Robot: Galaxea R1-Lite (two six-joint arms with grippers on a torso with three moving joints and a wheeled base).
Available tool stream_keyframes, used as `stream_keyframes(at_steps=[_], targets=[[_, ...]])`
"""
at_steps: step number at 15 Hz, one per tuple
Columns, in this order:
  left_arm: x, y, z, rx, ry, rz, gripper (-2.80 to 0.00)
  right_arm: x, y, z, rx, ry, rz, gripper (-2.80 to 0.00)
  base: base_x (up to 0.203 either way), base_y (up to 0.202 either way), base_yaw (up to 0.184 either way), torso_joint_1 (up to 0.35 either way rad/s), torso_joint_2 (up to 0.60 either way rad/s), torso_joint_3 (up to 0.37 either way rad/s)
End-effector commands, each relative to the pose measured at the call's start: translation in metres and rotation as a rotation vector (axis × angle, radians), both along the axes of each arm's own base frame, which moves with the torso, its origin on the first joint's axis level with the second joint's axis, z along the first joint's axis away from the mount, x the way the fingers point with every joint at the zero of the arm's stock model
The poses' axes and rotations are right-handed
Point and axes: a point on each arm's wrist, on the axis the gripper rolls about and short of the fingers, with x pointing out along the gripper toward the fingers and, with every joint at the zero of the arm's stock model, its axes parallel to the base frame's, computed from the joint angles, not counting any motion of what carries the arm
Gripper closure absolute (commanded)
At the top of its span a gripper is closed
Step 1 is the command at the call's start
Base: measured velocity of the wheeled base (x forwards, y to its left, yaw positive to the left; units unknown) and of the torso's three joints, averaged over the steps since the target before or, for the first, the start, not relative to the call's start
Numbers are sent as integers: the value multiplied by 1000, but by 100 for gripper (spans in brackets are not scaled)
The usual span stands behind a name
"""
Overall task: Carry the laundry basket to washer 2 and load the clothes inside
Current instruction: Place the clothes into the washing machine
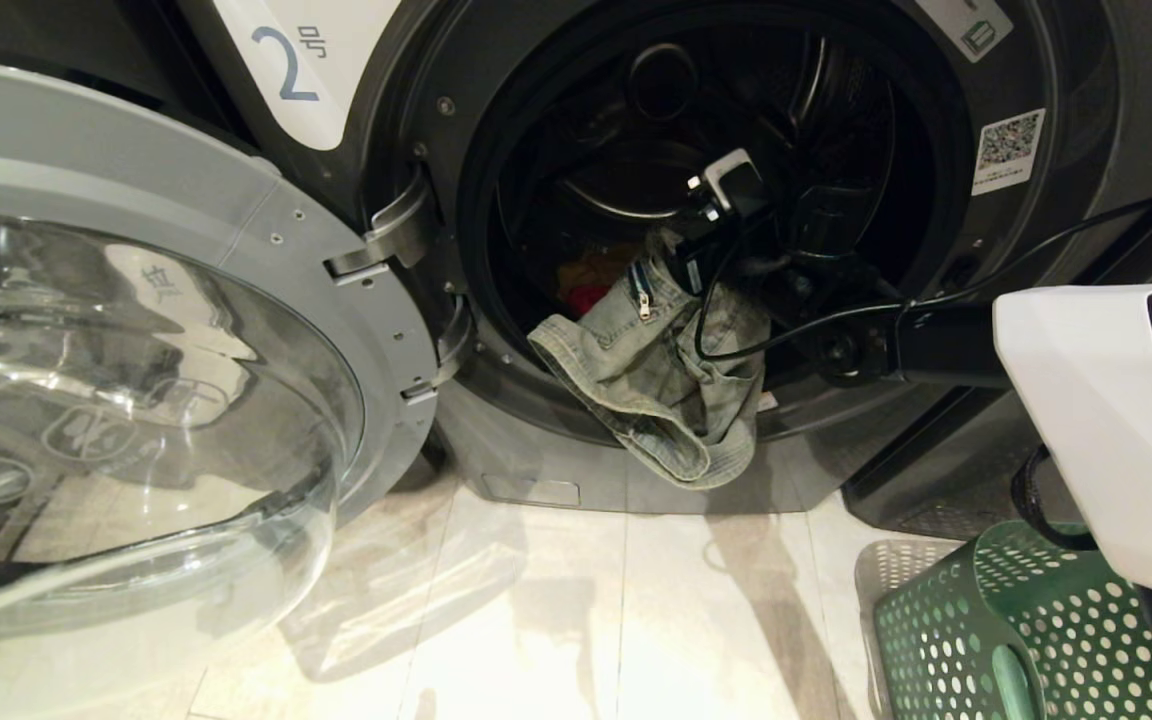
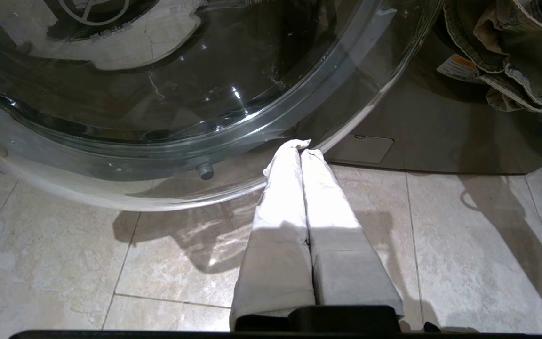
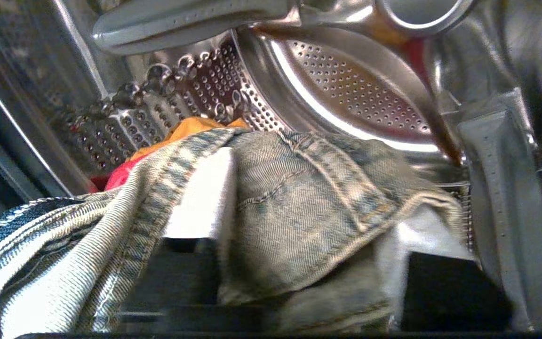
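Clothes: the jeans hang half out over the washer door lip, draped across the right end effector, whose fingers are apart, letting go inside the drum.

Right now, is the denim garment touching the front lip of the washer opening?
Touching. In the head view the denim garment drapes over the lower lip of washer 2 and hangs down its front panel.

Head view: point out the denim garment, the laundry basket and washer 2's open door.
denim garment [image 1: 651, 385], head view, folded part over the drum lip.
laundry basket [image 1: 946, 640], head view, perforated wall.
washer 2's open door [image 1: 236, 215], head view, grey frame.
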Motion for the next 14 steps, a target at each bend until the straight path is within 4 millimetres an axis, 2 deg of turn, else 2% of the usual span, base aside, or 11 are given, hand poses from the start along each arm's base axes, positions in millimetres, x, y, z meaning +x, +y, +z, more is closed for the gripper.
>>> stream_keyframes(at_steps=[1, 6, 8, 10, 14], targets=[[3, 0, -11, 0, 39, 2, 0, -2, -1, 5, 7, -28, -1, -280, 0, 0, 0, 0, 0, 0], [3, 0, -11, -1, 39, 1, 0, -13, -5, 32, 87, -224, 4, -280, 0, 0, 0, 0, 0, 0], [3, 0, -11, -1, 38, 0, 0, -20, -7, 44, 115, -240, 11, -280, 0, 0, 0, 0, 0, 0], [3, 0, -11, 0, 38, 0, 0, -16, -6, 33, 94, -181, 5, -280, 0, 0, 0, 0, 0, 0], [3, 0, -11, 0, 38, 0, 0, -16, -7, 25, 66, -129, 7, -280, 0, 0, 0, 0, 0, 0]])
